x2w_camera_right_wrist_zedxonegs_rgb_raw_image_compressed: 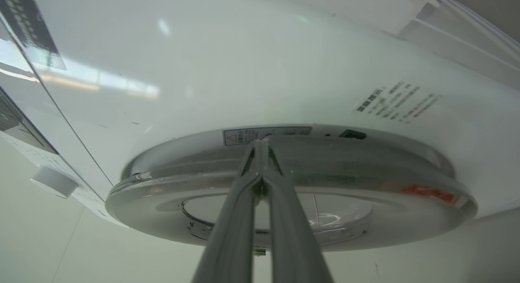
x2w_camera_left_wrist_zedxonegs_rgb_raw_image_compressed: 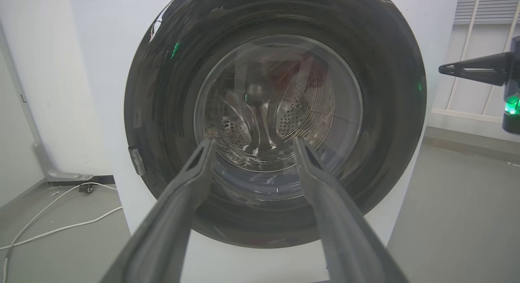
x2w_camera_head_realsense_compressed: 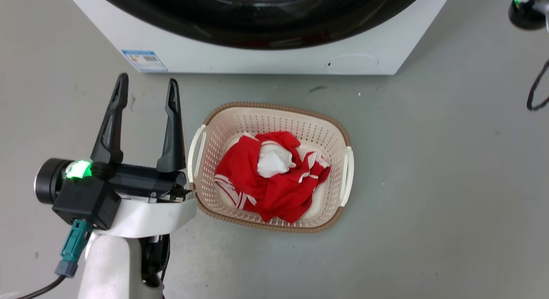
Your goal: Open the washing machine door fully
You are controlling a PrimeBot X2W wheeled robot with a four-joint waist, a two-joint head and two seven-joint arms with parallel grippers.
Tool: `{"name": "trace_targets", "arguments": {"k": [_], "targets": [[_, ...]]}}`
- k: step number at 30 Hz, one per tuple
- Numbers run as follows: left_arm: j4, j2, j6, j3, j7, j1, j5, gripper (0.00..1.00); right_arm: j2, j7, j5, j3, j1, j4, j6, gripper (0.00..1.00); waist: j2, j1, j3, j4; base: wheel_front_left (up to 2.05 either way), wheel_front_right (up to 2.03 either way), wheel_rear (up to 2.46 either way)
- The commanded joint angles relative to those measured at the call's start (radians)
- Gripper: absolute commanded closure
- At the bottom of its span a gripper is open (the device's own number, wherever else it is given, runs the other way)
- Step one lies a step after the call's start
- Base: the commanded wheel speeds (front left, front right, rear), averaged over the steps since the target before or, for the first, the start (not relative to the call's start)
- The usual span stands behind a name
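Observation:
The washing machine door (x2w_camera_left_wrist_zedxonegs_rgb_raw_image_compressed: 162, 112) is a big glossy black disc with a clear glass centre, and it sits shut against the white machine front. Its lower arc shows at the top of the head view (x2w_camera_head_realsense_compressed: 257, 33). My left gripper (x2w_camera_head_realsense_compressed: 147, 81) hovers open and empty in front of the machine, left of the basket, and its fingers frame the glass (x2w_camera_left_wrist_zedxonegs_rgb_raw_image_compressed: 254, 141). My right gripper (x2w_camera_right_wrist_zedxonegs_rgb_raw_image_compressed: 262, 141) is shut, tips together at the door's rim (x2w_camera_right_wrist_zedxonegs_rgb_raw_image_compressed: 365, 193), seen edge-on. It reaches in from the door's right side (x2w_camera_left_wrist_zedxonegs_rgb_raw_image_compressed: 443, 68).
A beige laundry basket (x2w_camera_head_realsense_compressed: 214, 119) holding red and white clothes (x2w_camera_head_realsense_compressed: 274, 183) stands on the grey floor right before the machine. A small round white flap (x2w_camera_head_realsense_compressed: 351, 62) sits low on the machine front. White cables (x2w_camera_left_wrist_zedxonegs_rgb_raw_image_compressed: 61, 226) trail left of the machine; a black cable (x2w_camera_head_realsense_compressed: 536, 93) hangs at the right.

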Motion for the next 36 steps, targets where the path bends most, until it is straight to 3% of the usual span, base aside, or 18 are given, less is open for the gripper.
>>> {"name": "trace_targets", "arguments": {"k": [1, 10, 17, 28, 36], "targets": [[-0.006, -0.001, -0.004, -0.002, -0.002, -0.021, 0.000, 0.00, 0.017, 0.014, -0.006, 0.025, -0.045, 0.044, 0.000, 1.00, 0.0000, -0.0001, 0.032, 0.007, 0.00, 0.00, 0.00], [-0.009, -0.001, -0.012, -0.012, -0.002, -0.054, -0.006, 0.00, 0.079, 0.053, -0.012, 0.096, -0.183, 0.230, 0.000, 1.00, 0.0000, -0.0001, 0.075, 0.029, 0.00, 0.00, 0.00], [-0.005, -0.001, -0.014, -0.014, -0.002, -0.063, -0.012, 0.00, 0.118, 0.140, 0.000, 0.116, -0.199, 0.265, 0.000, 1.00, 0.0000, -0.0001, 0.086, 0.035, 0.00, 0.00, 0.00], [0.009, -0.001, -0.008, -0.019, -0.002, -0.057, -0.016, 0.00, 0.095, 0.304, 0.030, 0.101, -0.147, 0.195, 0.000, 1.00, 0.0000, -0.0001, 0.073, 0.031, 0.00, 0.00, 0.00], [0.032, -0.001, -0.005, -0.020, -0.002, -0.036, -0.015, 0.00, 0.058, 0.423, 0.040, 0.096, -0.052, 0.061, 0.000, 1.00, 0.0000, -0.0001, 0.025, 0.016, 0.00, 0.00, 0.00]]}}
